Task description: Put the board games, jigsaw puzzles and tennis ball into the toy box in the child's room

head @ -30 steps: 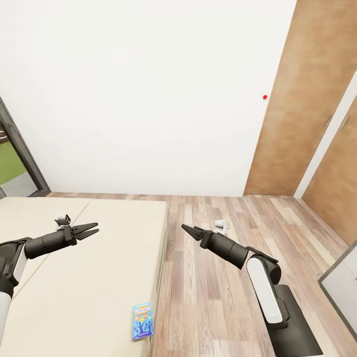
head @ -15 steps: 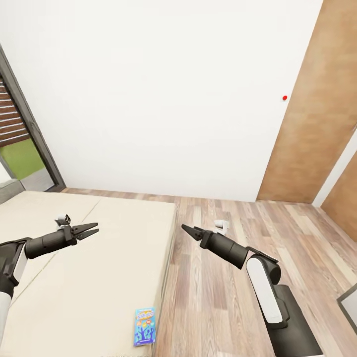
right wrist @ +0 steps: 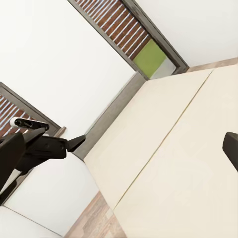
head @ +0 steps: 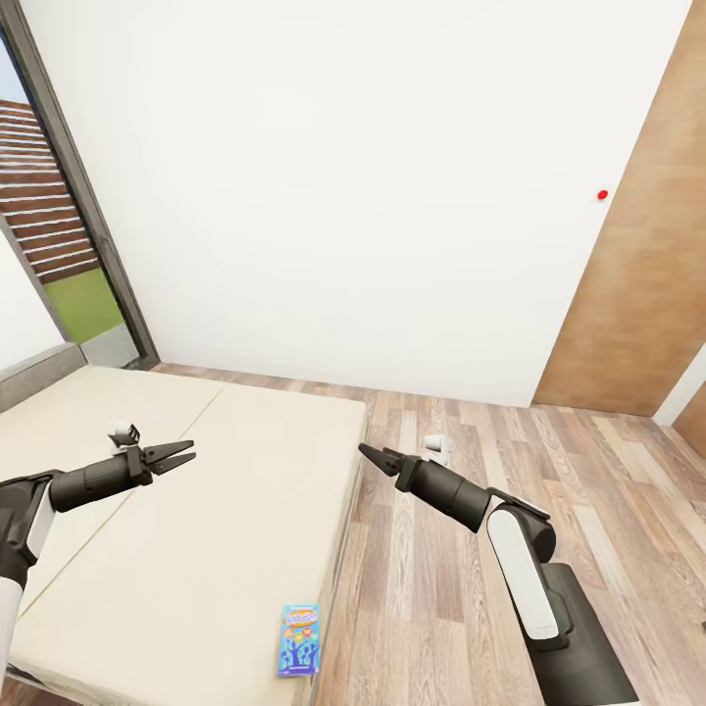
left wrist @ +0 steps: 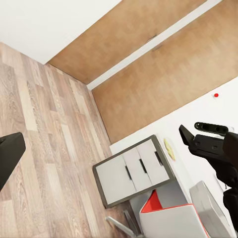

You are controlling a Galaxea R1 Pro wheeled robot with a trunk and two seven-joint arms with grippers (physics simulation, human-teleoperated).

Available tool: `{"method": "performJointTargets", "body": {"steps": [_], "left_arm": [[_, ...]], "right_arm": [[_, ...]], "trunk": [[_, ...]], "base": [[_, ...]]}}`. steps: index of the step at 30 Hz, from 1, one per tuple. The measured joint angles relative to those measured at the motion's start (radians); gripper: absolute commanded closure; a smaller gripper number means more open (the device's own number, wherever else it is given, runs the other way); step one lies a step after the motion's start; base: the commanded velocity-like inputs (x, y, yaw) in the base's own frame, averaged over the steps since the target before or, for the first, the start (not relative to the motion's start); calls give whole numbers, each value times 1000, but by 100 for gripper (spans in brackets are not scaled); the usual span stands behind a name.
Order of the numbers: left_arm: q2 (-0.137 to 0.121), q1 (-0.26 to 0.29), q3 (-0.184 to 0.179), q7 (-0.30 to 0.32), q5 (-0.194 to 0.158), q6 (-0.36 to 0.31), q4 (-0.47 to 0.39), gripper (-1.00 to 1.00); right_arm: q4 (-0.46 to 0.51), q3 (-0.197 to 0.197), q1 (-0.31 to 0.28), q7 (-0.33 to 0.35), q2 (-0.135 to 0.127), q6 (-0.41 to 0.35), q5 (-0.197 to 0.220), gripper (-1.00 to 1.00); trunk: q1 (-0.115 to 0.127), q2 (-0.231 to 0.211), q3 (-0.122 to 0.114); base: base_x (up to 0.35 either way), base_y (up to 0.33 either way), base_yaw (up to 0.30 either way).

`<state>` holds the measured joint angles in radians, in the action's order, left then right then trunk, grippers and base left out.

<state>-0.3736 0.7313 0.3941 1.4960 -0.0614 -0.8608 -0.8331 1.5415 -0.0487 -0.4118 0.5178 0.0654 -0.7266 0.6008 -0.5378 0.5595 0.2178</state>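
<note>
Turning my body has swung the view leftward, bringing the dark-framed window (head: 69, 245) further in. My left hand (head: 179, 455) hovers over the wide cream-beige bed (head: 176, 549), fingers parted and empty; my right hand (head: 371, 453) hangs over the wood-plank floor (head: 588, 490), fingers also parted. One light blue cartoon-printed board game box (head: 298, 639) lies flat near the bed's edge.

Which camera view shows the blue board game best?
The head view: the board game lies flat on the bed, near its edge, with the whole cover visible. The right wrist view shows bare mattress, the left wrist view floor and a desk.
</note>
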Motion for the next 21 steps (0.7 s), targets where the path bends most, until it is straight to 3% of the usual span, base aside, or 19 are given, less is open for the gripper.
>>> {"method": "performJointTargets", "body": {"steps": [21], "left_arm": [[0,0,0,1,-1,0,0,-100]], "right_arm": [[0,-2,0,2,0,0,0,-100]], "trunk": [[0,0,0]], "base": [[16,-57,78]]}}
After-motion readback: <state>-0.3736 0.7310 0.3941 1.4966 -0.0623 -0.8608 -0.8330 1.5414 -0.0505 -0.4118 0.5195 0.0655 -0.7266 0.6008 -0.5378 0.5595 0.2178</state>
